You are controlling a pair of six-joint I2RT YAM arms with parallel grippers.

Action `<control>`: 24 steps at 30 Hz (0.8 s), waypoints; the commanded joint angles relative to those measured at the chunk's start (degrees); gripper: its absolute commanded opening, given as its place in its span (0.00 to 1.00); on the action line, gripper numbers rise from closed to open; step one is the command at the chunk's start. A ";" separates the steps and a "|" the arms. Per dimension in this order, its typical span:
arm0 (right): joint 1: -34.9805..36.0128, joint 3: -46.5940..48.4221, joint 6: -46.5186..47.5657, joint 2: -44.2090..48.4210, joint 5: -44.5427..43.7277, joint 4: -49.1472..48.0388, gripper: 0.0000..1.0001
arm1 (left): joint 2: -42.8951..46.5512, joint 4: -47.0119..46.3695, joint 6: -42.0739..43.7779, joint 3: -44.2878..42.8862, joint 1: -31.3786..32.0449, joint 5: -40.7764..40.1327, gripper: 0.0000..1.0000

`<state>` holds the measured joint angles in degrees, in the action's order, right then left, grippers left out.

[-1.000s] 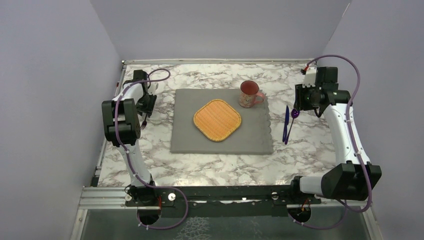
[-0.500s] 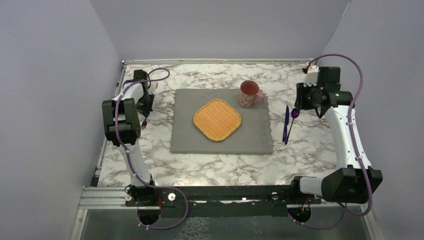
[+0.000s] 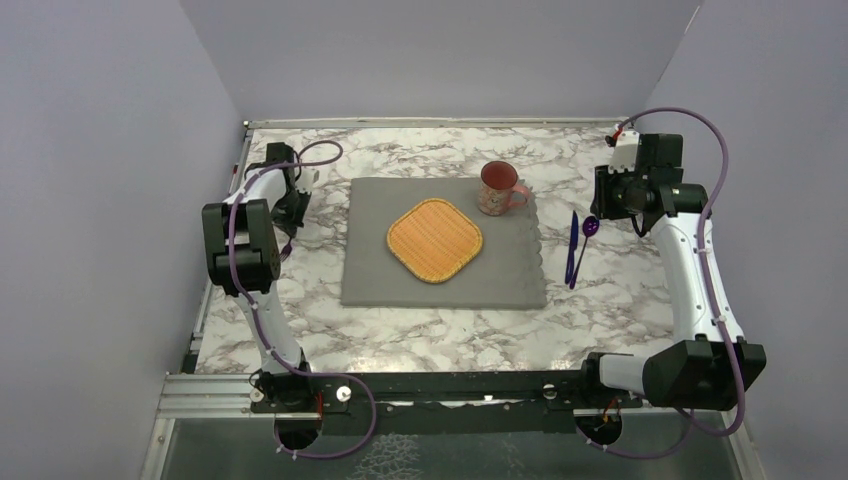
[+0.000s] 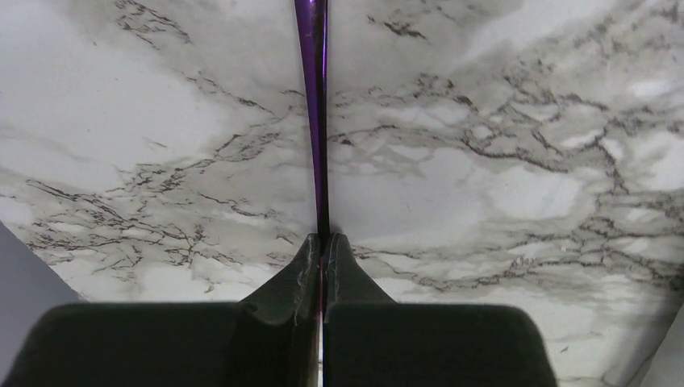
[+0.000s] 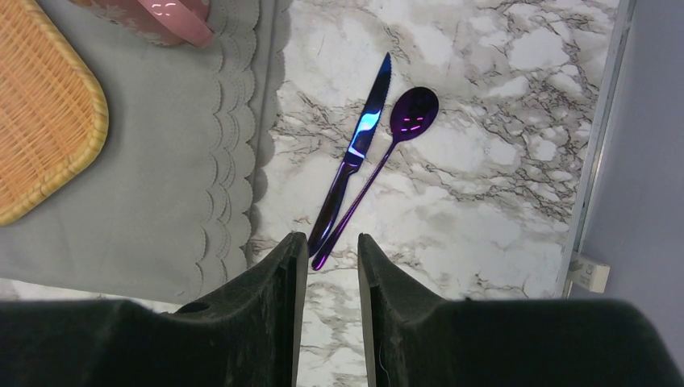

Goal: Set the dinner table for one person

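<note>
From the top external camera, the marble bench (image 3: 420,335) is filling the floor of a grey-walled enclosure. A grey scalloped placemat (image 3: 500,280) is lying on its middle, carrying an orange woven mat (image 3: 435,240) and, at its far right corner, a pink mug (image 3: 497,189) with the handle pointing right. Just beside the placemat's right edge, a purple knife (image 3: 571,250) and a purple spoon (image 3: 590,227) are lying side by side on bare marble. The left gripper (image 3: 290,232) is reaching down left of the placemat, while the right gripper (image 3: 600,208) is hovering by the spoon's bowl, with the mug the nearest thing on the placemat. In the left wrist view, the left gripper (image 4: 323,242) is pressing together on a thin purple utensil handle (image 4: 321,121), which is running straight away over the marble and leaving the frame at the top, so its head is not showing; whether it is touching the bench cannot be told. In the right wrist view, the right gripper (image 5: 332,246) is hanging with its fingers slightly apart and gripping nothing, above the near ends of the two handles. These are almost meeting there and spreading toward blade and bowl, the knife lying nearer the scalloped edge. The bench's metal edging (image 5: 601,137) is running along the right.
</note>
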<state>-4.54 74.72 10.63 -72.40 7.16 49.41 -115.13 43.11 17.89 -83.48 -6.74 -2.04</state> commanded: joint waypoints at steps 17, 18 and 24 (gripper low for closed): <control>-0.26 3.83 -0.11 -1.11 -1.47 0.60 0.32 | 21.51 3.72 39.65 9.03 -0.46 17.49 0.00; -0.31 3.83 -0.13 -1.21 -1.85 0.59 0.32 | 23.04 3.81 41.78 10.31 -0.46 18.64 0.00; -0.26 4.97 -0.17 -2.11 -2.80 1.06 0.32 | 34.30 3.88 57.24 20.24 -0.46 24.60 0.00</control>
<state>-4.54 77.10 10.57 -73.71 6.22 49.74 -89.03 46.02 59.96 -68.47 -6.79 14.90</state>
